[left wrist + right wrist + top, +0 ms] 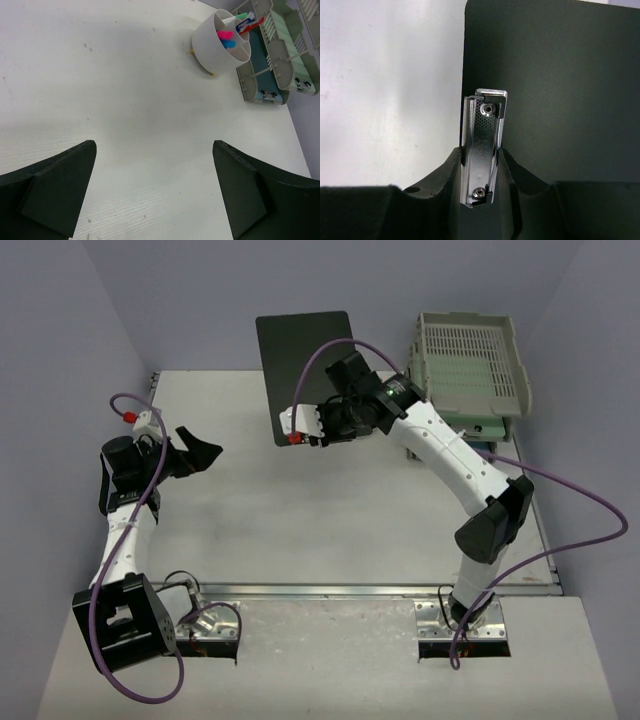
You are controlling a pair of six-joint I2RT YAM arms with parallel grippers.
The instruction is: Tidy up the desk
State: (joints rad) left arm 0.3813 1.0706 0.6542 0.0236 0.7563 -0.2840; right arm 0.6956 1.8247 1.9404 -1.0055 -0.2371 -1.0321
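Clamped on the metal clip (482, 145) of a black clipboard (305, 350) with the right gripper (480, 160), lifted above the far edge of the desk (300, 530) at the upper middle of the top view, just beside the grey trays (470, 360), arm stretched forward and bent left at the elbow. Spread wide and holding nothing with the left gripper (154, 147), hovering over the left side of the desk, arm folded near the left wall. Probably only partly done: clipboard not yet put away, pens (227, 37) already in the white cup (212, 55) near the trays.
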